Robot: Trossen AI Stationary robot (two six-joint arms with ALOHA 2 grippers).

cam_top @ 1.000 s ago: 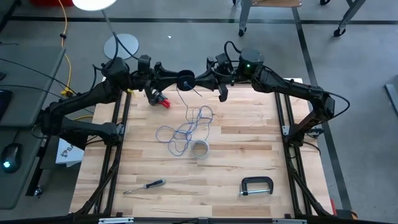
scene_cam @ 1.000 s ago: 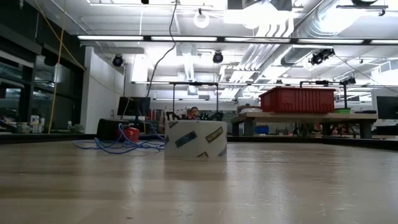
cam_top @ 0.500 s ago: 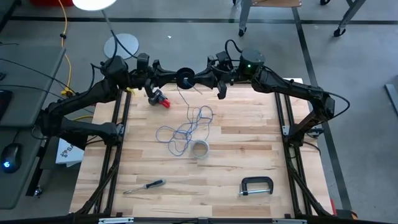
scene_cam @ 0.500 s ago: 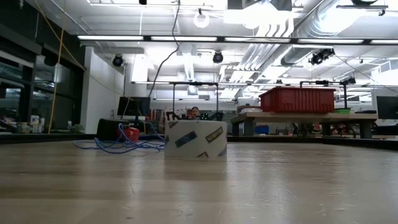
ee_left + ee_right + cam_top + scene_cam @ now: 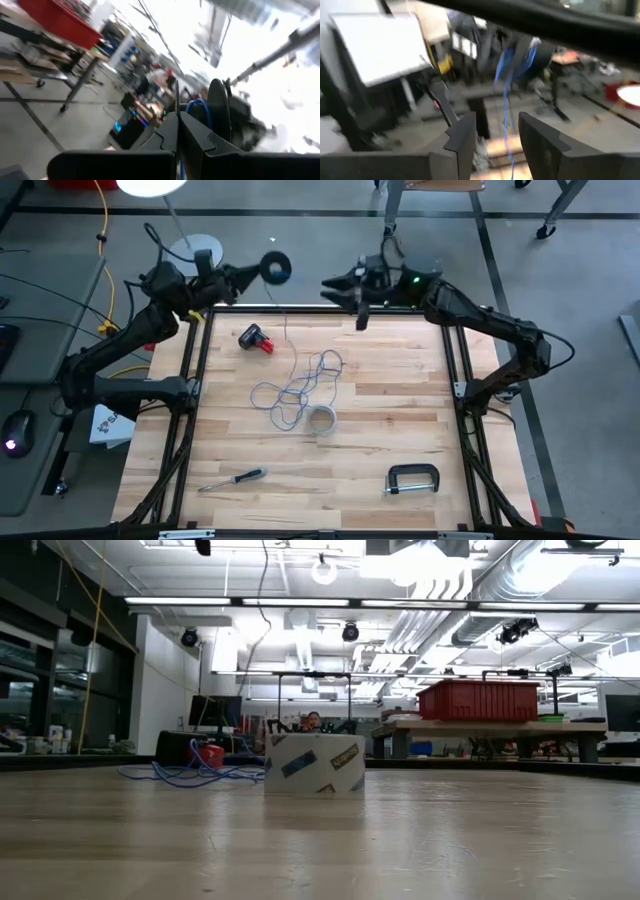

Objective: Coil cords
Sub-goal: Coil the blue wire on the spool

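Over on the left, the left gripper (image 5: 248, 272) is hanging high above the table's far edge, and its fingers (image 5: 172, 132) are pinched together on a dark round spool (image 5: 277, 267) with blue cord wound on it. From the spool a thin strand is dropping straight down towards the wooden table (image 5: 400, 420). Just below it, a small red and black object (image 5: 256, 339) is lying on the pale planks.

Moving to the middle, the cords (image 5: 298, 388) are sprawling in a loose tangle of blue and pale grey loops, string-thin, flat on the wood. Touching the tangle's near edge, a short roll of tape (image 5: 320, 420) is standing on its flat side; in the low view it is showing a white wall with printed patches (image 5: 314, 764). Nearer the front, a screwdriver (image 5: 232, 478) is lying at a slant.

On the right, the right gripper (image 5: 335, 281) is hovering above the far edge, facing the spool, its fingers (image 5: 462, 134) spread apart and holding nothing. At the front right, a dark metal C-clamp (image 5: 412, 478) is lying flat.
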